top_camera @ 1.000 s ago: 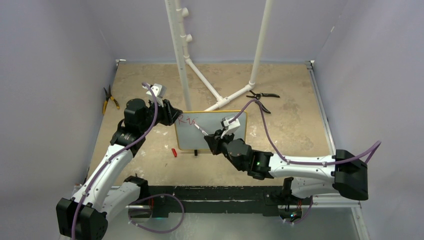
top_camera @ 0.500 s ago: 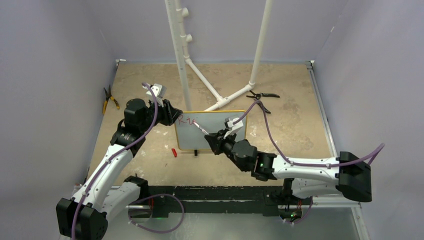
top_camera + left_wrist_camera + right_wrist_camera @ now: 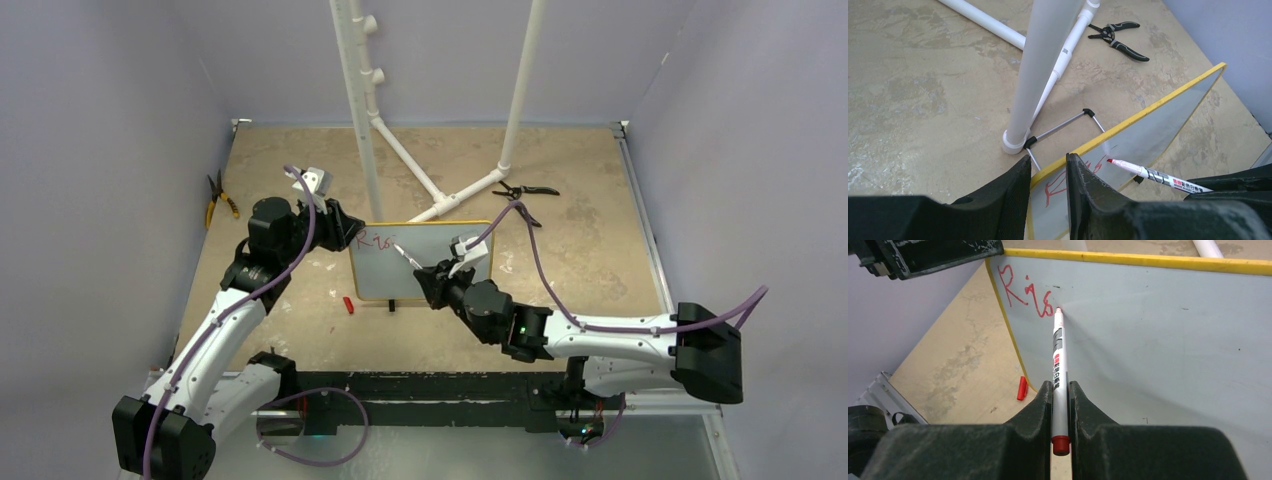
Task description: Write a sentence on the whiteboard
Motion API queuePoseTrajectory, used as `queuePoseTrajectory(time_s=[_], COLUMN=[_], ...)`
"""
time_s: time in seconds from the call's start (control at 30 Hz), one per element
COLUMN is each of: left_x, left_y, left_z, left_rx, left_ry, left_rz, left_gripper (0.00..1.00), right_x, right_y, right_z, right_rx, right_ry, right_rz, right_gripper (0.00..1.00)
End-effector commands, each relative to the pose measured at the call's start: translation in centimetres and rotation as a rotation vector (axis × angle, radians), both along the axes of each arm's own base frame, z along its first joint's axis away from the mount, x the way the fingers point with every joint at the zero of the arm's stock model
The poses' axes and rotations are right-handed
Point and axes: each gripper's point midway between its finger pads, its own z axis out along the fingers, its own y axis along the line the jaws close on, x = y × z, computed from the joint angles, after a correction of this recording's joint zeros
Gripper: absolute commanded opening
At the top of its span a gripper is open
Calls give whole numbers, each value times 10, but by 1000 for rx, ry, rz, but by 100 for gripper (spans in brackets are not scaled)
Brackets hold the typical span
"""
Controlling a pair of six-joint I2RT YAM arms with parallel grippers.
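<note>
— Where's the top view?
— High behind the arm bases, looking down on the whole desk [image 3: 300, 170].
— And the wrists?
— Close, sighting along the left gripper [image 3: 1048, 162] and right gripper [image 3: 1060, 386]. Both share the whiteboard [image 3: 1153, 135] face and marker [image 3: 1059, 355].

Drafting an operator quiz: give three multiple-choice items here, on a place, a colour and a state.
1. Where is the small red marker cap? A on the pen; B on the tan table; C in the left fingers.
2. The thin frame of the rectangular whiteboard is: A yellow; B blue; C black.
3. The right fingers are: A open; B shut on the board; C shut on the white marker pen.
Key: B, it lies on the tabletop; A, yellow edge shows; C, fingers clamp the barrel.
</note>
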Motion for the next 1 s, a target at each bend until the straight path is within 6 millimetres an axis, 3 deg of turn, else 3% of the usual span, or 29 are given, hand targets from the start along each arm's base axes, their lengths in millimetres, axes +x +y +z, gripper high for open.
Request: queuePoseTrajectory(time_s=[0.0,0.27,0.6,0.97], left_x=[-3,-3,-3,-4], left_y=[-3,-3,-4,-4], left_z=[-8,-8,-7,-7], left_rx=[-10,-11,-14,-14], left_ry=[28,28,28,27], left_rz=[-16,-18,-23,-22], left_gripper=[29,29,29,29], right_x=[8,10,11,15], right_y=[-1,-9,-21,-13], right_z=[7,2,10,27], right_rx=[16,1,15,36], right_ry=[-5,13,13,-36], right_rz=[-50,-88,-127,-112], right_gripper=[0,0,0,0])
